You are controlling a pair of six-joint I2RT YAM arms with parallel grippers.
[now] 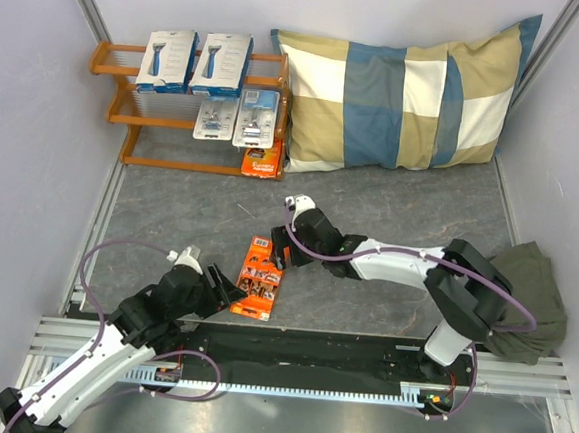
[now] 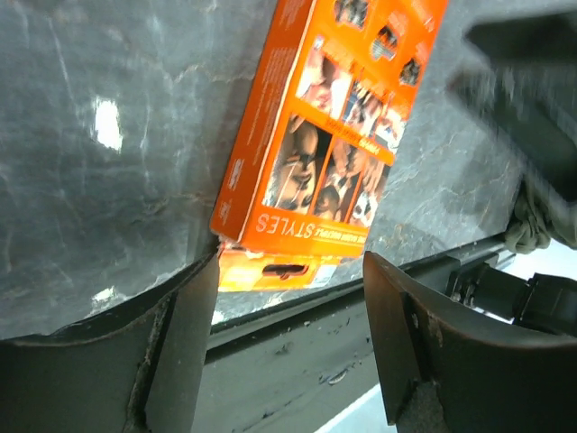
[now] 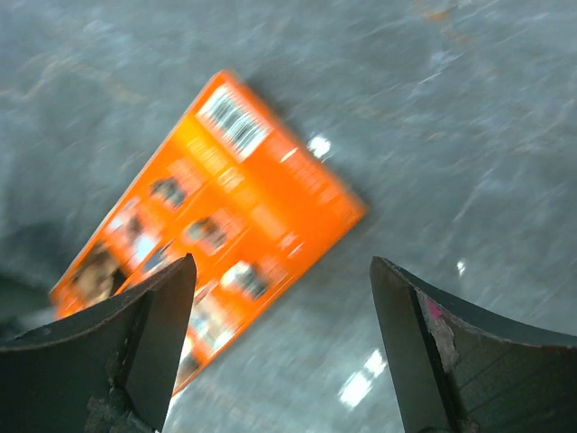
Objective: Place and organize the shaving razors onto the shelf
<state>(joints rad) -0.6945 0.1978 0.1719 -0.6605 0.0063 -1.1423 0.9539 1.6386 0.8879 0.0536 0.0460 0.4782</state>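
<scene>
One orange razor pack (image 1: 262,278) lies flat on the grey table between my two grippers. My left gripper (image 1: 227,294) stands open just left of its near end. In the left wrist view the pack (image 2: 334,135) reaches down to the fingertips of the gripper (image 2: 290,263), and nothing is gripped. My right gripper (image 1: 280,246) hovers open by the pack's far end. It shows blurred in the right wrist view (image 3: 281,263), with the pack (image 3: 207,225) off to its left. The shelf (image 1: 121,61) carries two white boxes (image 1: 193,62), two blister packs (image 1: 235,118) and an orange pack (image 1: 262,160).
A blue-and-beige checked pillow (image 1: 404,95) leans against the back wall beside the shelf. A dark green cloth (image 1: 534,296) lies bunched at the right edge. A metal rail (image 1: 309,350) runs along the table's near edge, and walls close in left and right.
</scene>
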